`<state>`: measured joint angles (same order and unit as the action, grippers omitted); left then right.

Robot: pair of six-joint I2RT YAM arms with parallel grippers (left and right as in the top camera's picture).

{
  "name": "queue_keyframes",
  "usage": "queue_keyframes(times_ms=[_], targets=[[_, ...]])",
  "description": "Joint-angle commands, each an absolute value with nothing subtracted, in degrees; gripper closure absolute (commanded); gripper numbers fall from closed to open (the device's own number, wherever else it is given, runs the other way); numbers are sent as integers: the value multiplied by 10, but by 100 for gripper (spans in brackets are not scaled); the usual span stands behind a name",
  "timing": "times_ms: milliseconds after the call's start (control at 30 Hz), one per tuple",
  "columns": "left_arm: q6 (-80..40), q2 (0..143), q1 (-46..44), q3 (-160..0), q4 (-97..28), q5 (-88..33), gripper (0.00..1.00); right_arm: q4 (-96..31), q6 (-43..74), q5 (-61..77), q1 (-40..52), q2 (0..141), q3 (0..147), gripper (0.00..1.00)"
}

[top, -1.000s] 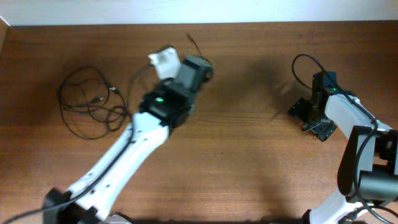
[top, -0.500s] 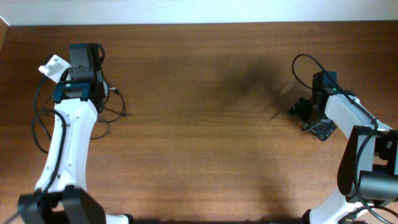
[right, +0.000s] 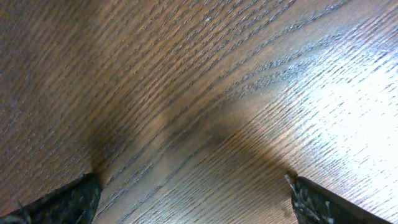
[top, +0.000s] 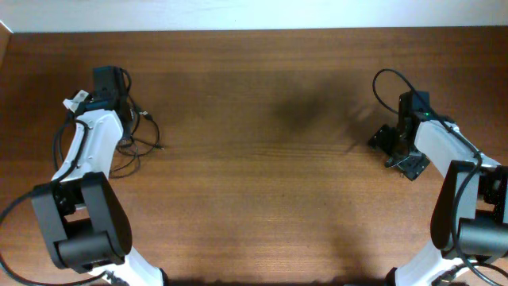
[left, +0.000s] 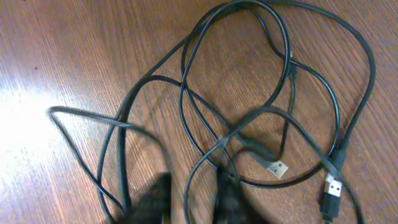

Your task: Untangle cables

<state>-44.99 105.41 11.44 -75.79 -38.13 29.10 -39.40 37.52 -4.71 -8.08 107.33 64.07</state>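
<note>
The cables (left: 249, 106) are thin black cords lying in overlapping loops on the wood, with two small USB plugs (left: 277, 168) near the lower right of the left wrist view. In the overhead view the cables (top: 136, 135) sit at the table's far left. My left gripper (left: 191, 198) hovers just over the bundle, blurred and open, with one cable loop running between its fingers. It shows in the overhead view (top: 109, 81) over the bundle's middle. My right gripper (right: 193, 193) is wide open over bare wood, also seen overhead (top: 395, 152) at the far right.
A thicker black cable (top: 389, 79) loops from the right arm's wrist. The wooden table (top: 262, 159) runs between the two arms, with its back edge against a pale wall along the top.
My left arm has swung from the table's middle back to the far left and folded in over the cable bundle. The right arm has not moved.
</note>
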Motion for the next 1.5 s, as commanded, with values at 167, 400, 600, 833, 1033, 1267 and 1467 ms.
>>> queue_keyframes(times_ms=[167,400,600,833,1033,1267,1467], targets=[[-345,1042,118,-756,-346,216,1,-396,380,-69,-83,1104,628,2],[-18,1032,118,-756,-277,-293,1,-396,380,-69,-83,1104,628,2],[3,1032,118,-756,-277,-339,1,-396,380,-69,-83,1104,628,2],[3,1032,117,-756,-281,-333,1,-396,380,-69,-83,1104,628,1],[3,1032,117,-756,-281,-330,1,-396,380,-69,-83,1104,628,2],[3,1032,117,-756,-281,-330,1,-396,380,-69,-83,1104,628,2],[3,1032,117,-756,-281,-330,1,-396,380,-69,-83,1104,628,2]])
